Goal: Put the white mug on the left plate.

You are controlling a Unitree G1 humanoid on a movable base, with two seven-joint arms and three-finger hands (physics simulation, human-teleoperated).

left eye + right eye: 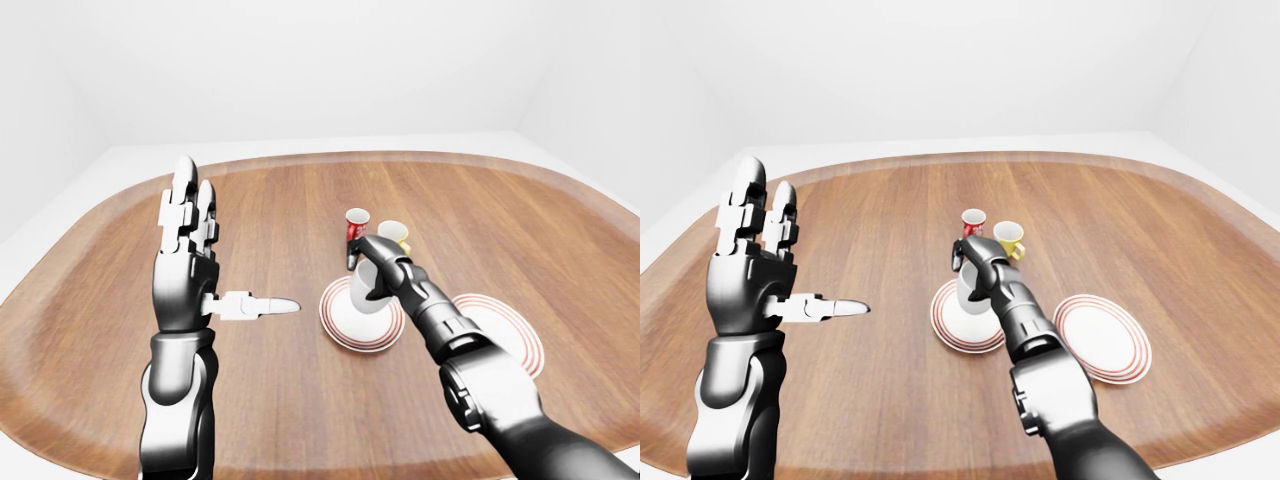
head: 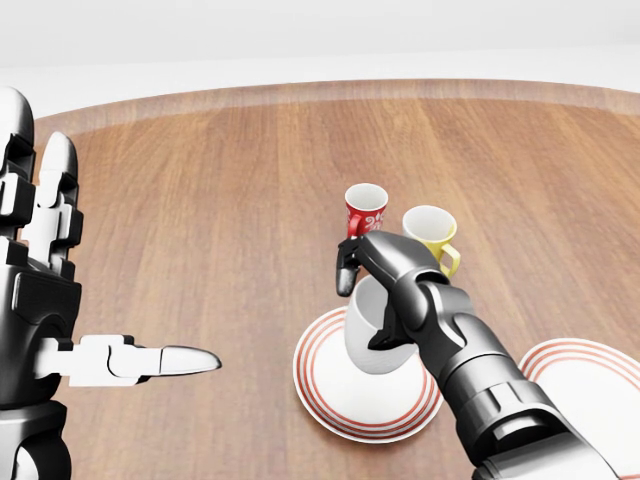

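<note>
The white mug (image 2: 366, 338) is in my right hand (image 2: 365, 310), whose fingers close round its rim and side. It is slightly tilted, over the middle of the left plate (image 2: 318, 398), a white plate with red rings. I cannot tell whether the mug's base touches the plate. My left hand (image 1: 225, 250) is open and empty, raised upright with the thumb pointing right, to the left of the plate in the left-eye view.
A red mug (image 2: 365, 209) and a yellow mug (image 2: 431, 233) stand just above the left plate in the head view. A second red-ringed plate (image 2: 592, 378) lies to the right. All sit on a large oval wooden table (image 1: 300, 200).
</note>
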